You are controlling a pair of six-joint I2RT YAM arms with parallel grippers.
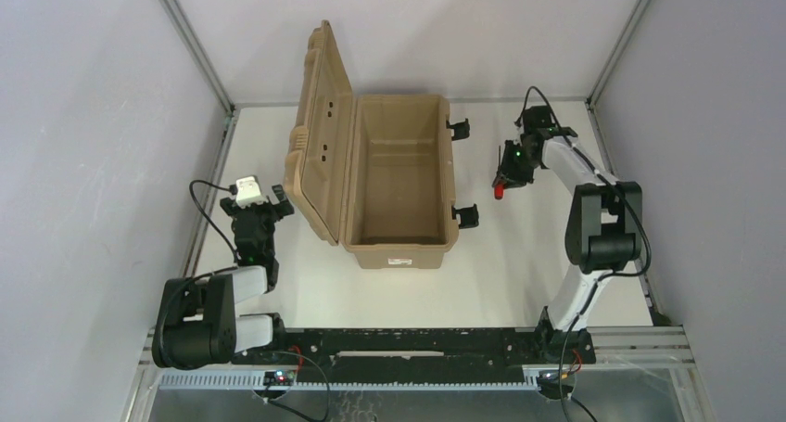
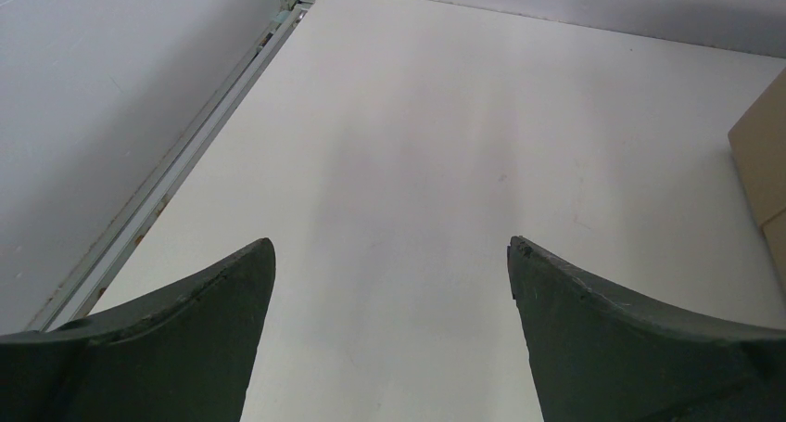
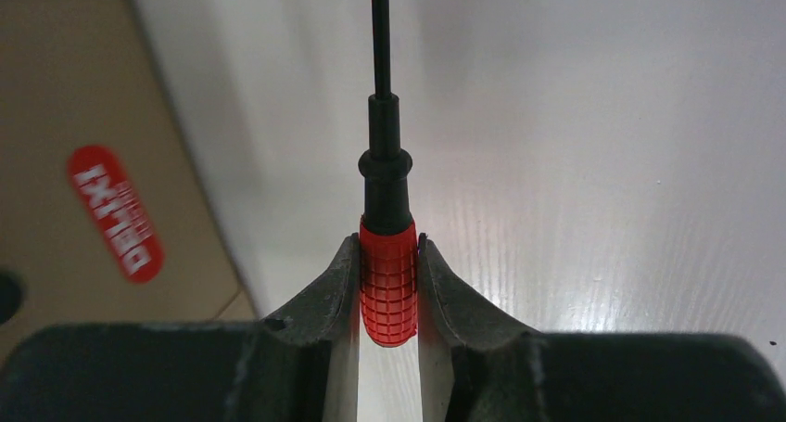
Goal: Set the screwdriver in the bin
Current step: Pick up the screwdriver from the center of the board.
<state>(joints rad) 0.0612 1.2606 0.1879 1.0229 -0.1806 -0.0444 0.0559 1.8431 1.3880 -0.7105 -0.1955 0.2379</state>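
- While clamping the screwdriver by its red handle in the right claw, hovering over the desk beside the open bin.
- Mid-carry, by the look of it.
- Next: keep holding the screwdriver beside the bin.
- Left claw spread wide, holding nothing.

1 screwdriver, 1 bin w/ 2 latches, 2 arms.

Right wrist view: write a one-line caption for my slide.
Right hand clamps the screwdriver by its red handle, shaft pointing away over the white table, tan bin at left.
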